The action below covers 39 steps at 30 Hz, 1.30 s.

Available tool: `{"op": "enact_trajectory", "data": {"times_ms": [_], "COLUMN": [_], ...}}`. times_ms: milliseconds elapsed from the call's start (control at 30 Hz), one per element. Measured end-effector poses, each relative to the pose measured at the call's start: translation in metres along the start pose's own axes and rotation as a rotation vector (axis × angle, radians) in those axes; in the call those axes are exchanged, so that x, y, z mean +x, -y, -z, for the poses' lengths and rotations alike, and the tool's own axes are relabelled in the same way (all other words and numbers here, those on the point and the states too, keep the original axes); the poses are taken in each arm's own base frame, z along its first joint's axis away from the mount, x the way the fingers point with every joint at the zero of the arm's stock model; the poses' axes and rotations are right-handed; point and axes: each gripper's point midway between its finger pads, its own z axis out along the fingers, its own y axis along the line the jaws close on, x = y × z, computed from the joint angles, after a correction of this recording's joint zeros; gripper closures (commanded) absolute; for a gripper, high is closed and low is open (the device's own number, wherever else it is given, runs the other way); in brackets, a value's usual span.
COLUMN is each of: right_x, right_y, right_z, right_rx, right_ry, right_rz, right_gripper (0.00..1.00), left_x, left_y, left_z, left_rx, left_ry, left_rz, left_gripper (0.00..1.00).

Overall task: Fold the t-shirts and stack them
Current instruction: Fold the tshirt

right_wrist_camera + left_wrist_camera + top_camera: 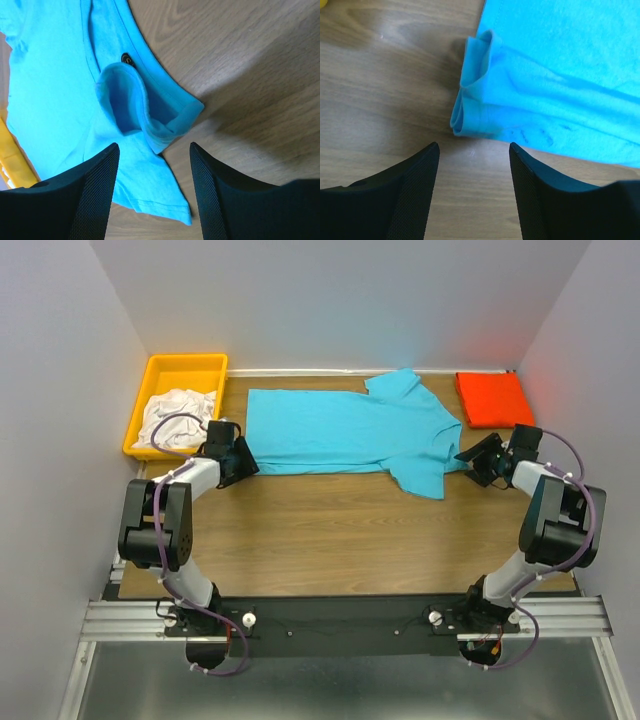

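A turquoise-blue t-shirt (340, 430) lies spread flat across the far half of the table, hem at the left, collar at the right. My left gripper (240, 458) is open and empty just off its near-left hem corner (472, 107), which is curled up. My right gripper (470, 462) is open and empty beside the shirt's collar (145, 112) and near sleeve. A folded orange-red t-shirt (493, 399) lies at the far right. White cloth shirts (178, 417) are bunched in the yellow bin (185, 365).
The yellow bin stands at the far left corner against the wall. White walls close in the table on the left, back and right. Bare wood (340, 530) lies between the shirt and the arm bases.
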Motion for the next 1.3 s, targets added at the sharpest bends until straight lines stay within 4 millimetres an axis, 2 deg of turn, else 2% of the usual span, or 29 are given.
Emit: {"op": "enact_trajectory", "data": {"times_ms": [300,433,533,733,800,900,967,1033,1133,1300], "right_x": [-0.004,-0.003,-0.001,-0.002,-0.001,0.000,0.000,0.001,0.003,0.007], "right_y": [0.001,0.005,0.008,0.008,0.009,0.011,0.012,0.014,0.019,0.029], "right_z": [-0.010,-0.015,-0.019,-0.021,-0.021,-0.021,-0.022,-0.022,-0.022,-0.018], "right_rx": [-0.019,-0.017,-0.012,-0.015,-0.014,-0.010,-0.005,0.001,0.013,0.033], "right_ry": [0.023,0.020,0.014,0.021,0.020,0.020,0.020,0.020,0.020,0.024], "right_rz": [-0.002,-0.003,-0.007,-0.004,-0.004,-0.003,-0.004,-0.008,-0.013,-0.029], "right_gripper": [0.35,0.36,0.37,0.43,0.50,0.57,0.65,0.73,0.86,0.98], "left_x": [-0.009,-0.015,-0.019,-0.020,-0.020,-0.017,-0.017,-0.015,-0.015,-0.014], "left_y": [0.003,-0.005,-0.011,-0.011,-0.009,-0.010,-0.010,-0.010,-0.010,-0.014], "left_z": [-0.012,-0.013,-0.015,-0.017,-0.018,-0.019,-0.019,-0.019,-0.019,-0.018], "left_rx": [0.007,-0.004,-0.013,-0.003,0.004,0.004,0.005,0.007,0.009,-0.004], "left_ry": [0.020,0.030,0.037,0.037,0.036,0.028,0.026,0.021,0.020,0.019], "left_rz": [0.025,0.046,0.058,0.060,0.060,0.058,0.057,0.053,0.051,0.044], "left_gripper": [0.42,0.48,0.57,0.59,0.72,0.78,0.93,0.99,1.00,1.00]}}
